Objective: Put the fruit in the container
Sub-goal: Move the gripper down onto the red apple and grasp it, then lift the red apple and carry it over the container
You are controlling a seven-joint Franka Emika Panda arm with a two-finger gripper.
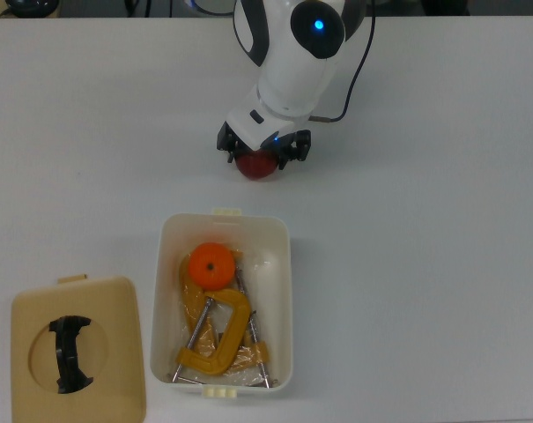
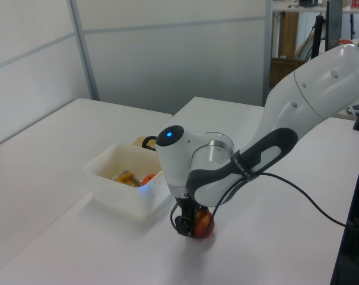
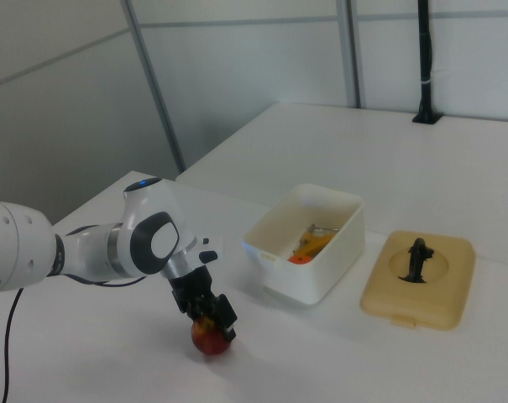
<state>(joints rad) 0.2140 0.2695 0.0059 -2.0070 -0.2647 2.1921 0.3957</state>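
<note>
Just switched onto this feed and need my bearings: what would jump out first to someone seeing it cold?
The white arm's hand down over the red apple on the table, just beyond the white container at its tabbed short end in the top view. Next, the bright orange already inside the container, resting on yellow clamps. The tan lid lies off to the top view's left of the container.

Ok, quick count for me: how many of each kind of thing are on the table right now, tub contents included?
Fruit: 2, the orange in the container and the apple on the table under the gripper
Containers: 1
Lids: 1, the tan lid beside the container
Clamps: 2, the yellow clamps in the container
Total: 6
</note>
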